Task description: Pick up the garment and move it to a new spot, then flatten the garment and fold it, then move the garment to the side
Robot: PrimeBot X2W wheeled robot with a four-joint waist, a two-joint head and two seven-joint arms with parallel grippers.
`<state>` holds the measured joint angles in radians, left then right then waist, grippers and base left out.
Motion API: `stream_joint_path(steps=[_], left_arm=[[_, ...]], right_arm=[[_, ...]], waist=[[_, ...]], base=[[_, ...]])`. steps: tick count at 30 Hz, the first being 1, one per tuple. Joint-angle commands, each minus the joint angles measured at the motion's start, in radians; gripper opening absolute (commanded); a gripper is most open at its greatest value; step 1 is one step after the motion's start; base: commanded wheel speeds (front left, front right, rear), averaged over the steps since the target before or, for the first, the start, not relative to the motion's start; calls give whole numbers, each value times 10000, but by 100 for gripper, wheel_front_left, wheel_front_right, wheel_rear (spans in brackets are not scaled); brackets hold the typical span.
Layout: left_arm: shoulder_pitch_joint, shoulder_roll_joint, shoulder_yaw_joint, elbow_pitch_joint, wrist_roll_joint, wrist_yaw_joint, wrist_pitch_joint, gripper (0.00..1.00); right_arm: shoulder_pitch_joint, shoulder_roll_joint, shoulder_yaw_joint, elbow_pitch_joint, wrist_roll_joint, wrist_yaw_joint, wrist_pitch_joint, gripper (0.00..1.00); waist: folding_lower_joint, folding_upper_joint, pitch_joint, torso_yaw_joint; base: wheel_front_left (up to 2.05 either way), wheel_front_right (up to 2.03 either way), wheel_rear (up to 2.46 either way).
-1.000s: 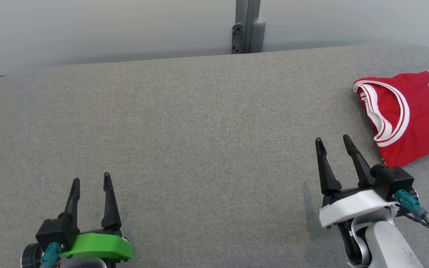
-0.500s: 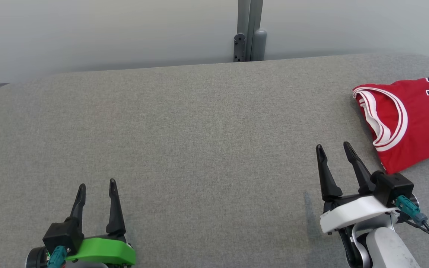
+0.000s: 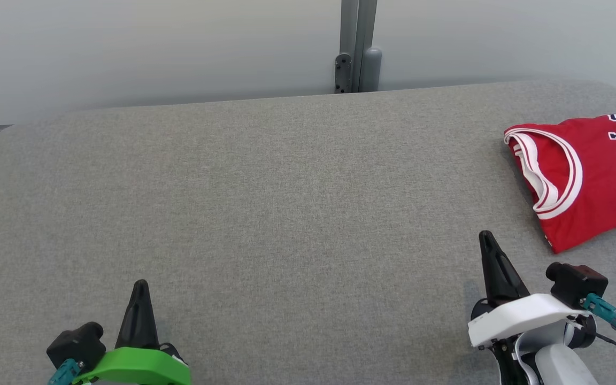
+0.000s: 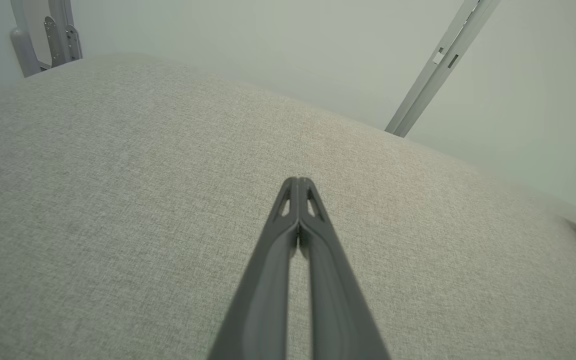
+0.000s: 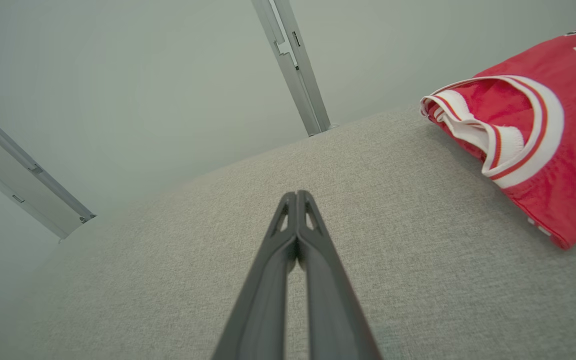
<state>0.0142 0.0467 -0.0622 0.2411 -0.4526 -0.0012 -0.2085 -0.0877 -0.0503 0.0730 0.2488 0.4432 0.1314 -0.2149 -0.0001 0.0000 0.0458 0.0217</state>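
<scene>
Both hands are closed on nothing: the left hand (image 3: pixel 140 284) is held low over the near left of the grey desk (image 3: pixel 286 203), and the right hand (image 3: pixel 485 236) over its near right, close to the garment (image 3: pixel 602 182) but apart from it. The red jersey is laid compactly folded at the desk's right edge, so the task is judged essentially finished. No container is seen on the desk.

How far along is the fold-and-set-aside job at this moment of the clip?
Looks done or nearly so: the red jersey lies folded at the right end of the grey padded table. In hand: nothing; the left gripper and right gripper are both shut, empty and apart from the cloth. Left: apparently nothing, though the jersey's far side runs out of the head view.
</scene>
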Motion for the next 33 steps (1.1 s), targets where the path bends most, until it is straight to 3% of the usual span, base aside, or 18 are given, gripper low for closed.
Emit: stream_joint_path(steps=[1,33], left_arm=[[-258,33,104,-129,-440,-85,100,0],[-693,59,761,-77,-4895,-577,1337,0]], right_arm=[[-165,-75,-72,-137,466,-1,82,0],[-200,-205,-591,-130,5109,-4,1196,0]], waist=[[1,0,-6,-3],[1,0,-124,-63]], base=[[0,0,0],[0,0,0]])
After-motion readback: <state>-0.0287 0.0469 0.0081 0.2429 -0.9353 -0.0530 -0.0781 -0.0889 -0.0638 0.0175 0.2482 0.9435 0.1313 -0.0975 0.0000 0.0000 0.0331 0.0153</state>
